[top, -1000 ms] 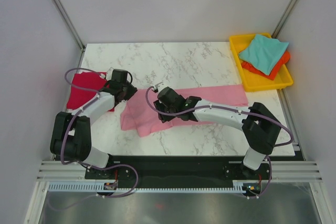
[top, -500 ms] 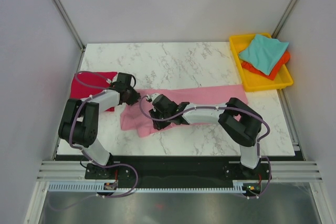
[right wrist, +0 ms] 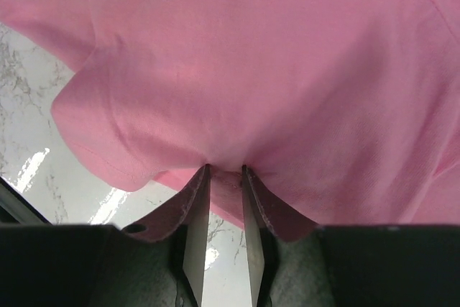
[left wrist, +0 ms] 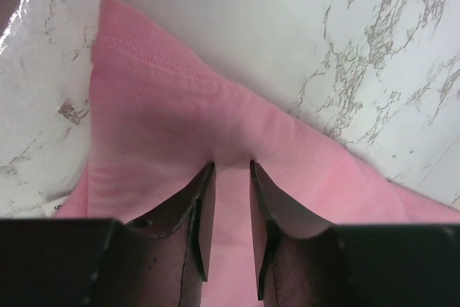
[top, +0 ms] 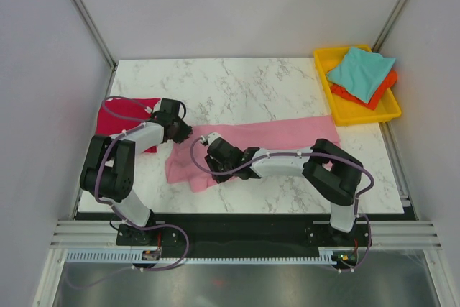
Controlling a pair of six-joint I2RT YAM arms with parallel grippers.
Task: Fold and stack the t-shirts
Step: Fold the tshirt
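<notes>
The right claw (right wrist: 224,172) is closed to a narrow gap, at the near hem of the pink t-shirt (top: 287,134) stretched across the counter (top: 237,84). The left claw (left wrist: 231,167) is near its left corner likewise. Beyond, the crimson t-shirt (top: 121,118) lies left. The teal t-shirt (top: 359,66) lies over the orange t-shirt (top: 381,88) in the far yellow tray (top: 359,115).

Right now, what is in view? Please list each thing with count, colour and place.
pink t-shirt: 1, light pink, across table middle
crimson t-shirt: 1, red, table's left edge
teal t-shirt: 1, teal, in tray, on top
orange t-shirt: 1, orange, in tray, under teal one
tray: 1, yellow, far right corner
table: 1, white marble, under everything
left gripper: 1, black, on pink t-shirt
right gripper: 1, black, on pink t-shirt
</notes>
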